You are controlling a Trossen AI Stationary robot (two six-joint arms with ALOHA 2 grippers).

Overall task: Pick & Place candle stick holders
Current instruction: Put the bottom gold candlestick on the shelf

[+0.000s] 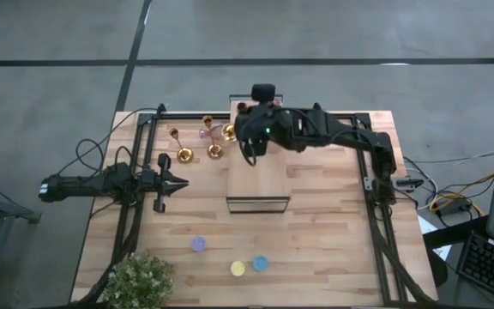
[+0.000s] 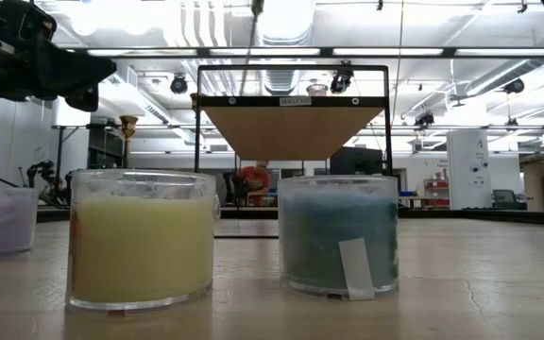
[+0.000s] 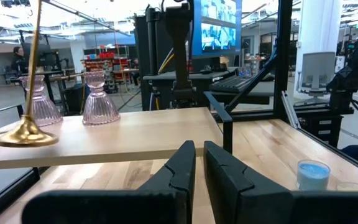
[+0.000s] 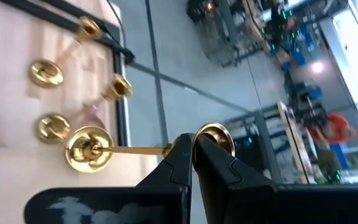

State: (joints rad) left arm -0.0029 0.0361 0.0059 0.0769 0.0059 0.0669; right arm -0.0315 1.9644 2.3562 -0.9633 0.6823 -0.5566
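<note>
My right gripper is over the far part of the long light-wood block, shut on a gold candle stick holder. Two more gold holders and a pink holder stand left of the block's far end. Two pink holders show behind the held one in the left wrist view. The purple, yellow and blue cups stand near the front edge. My left gripper waits shut and empty left of the block. My right gripper pinches the gold holder's thin stem between its two fingers, just below the top cup. The fingers come mostly from the side, tilted down. The holder hangs below them, its round base in the air.
A small green plant stands at the near left corner. Black frame rails run along both sides of the table. In the low view the yellow and blue cups stand close to the camera.
</note>
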